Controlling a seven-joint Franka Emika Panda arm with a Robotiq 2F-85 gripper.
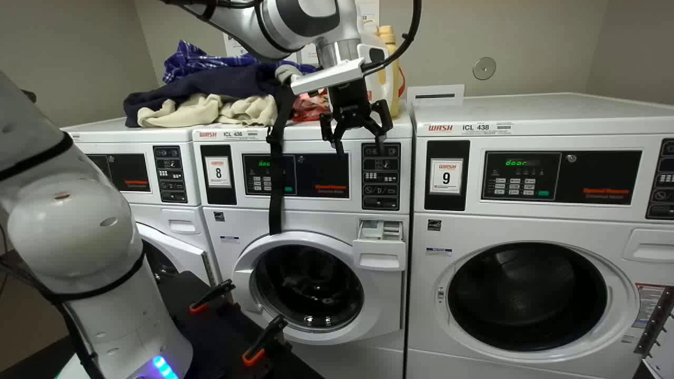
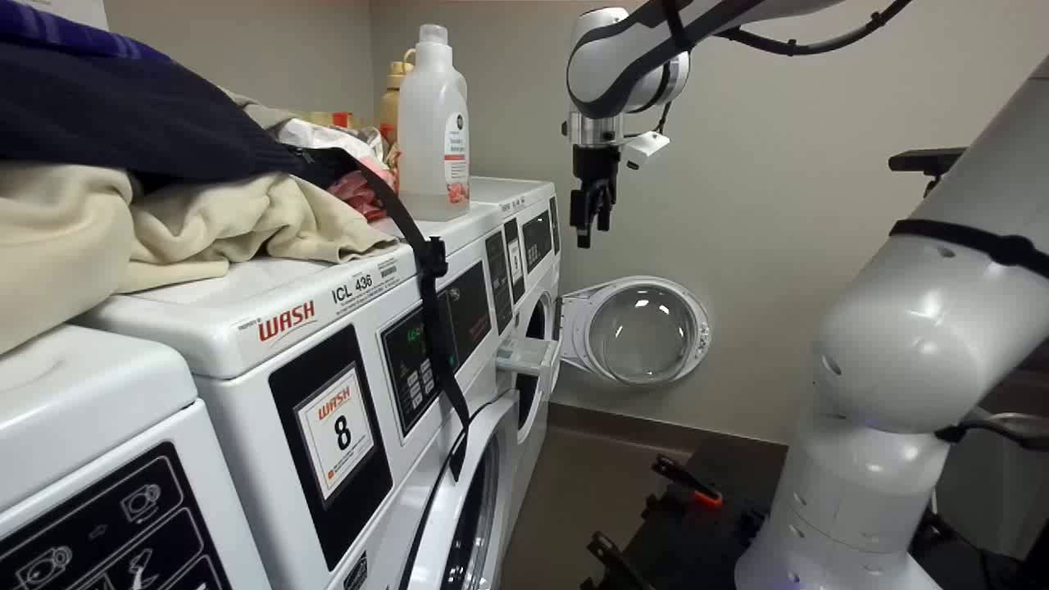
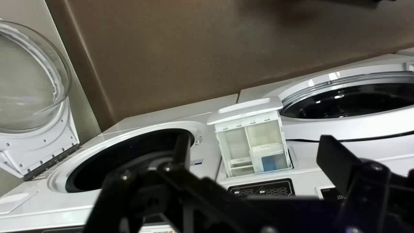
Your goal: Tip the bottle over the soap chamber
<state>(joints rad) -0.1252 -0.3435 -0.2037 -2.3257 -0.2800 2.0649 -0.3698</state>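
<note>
In an exterior view are three boxy white washers [image 1: 316,221], one white plastic jug [image 1: 382,87], one yellow bottle [image 1: 390,43] at one o'clock, two black-and-orange clamps [image 1: 264,341] at seven.

This was a laundry room, and seemingly a shared one: white front-loading washers [image 1: 316,218] with round glass doors [image 2: 642,334] stood side by side, bearing red "WASH" lettering [image 2: 285,321] and cards [image 1: 446,178] numbered 8 and 9. Clothes [image 1: 210,84] lay heaped on top, a detergent bottle [image 2: 430,123] stood upright near them, and a soap drawer [image 3: 249,122] jutted open from the washer marked 8.
</note>
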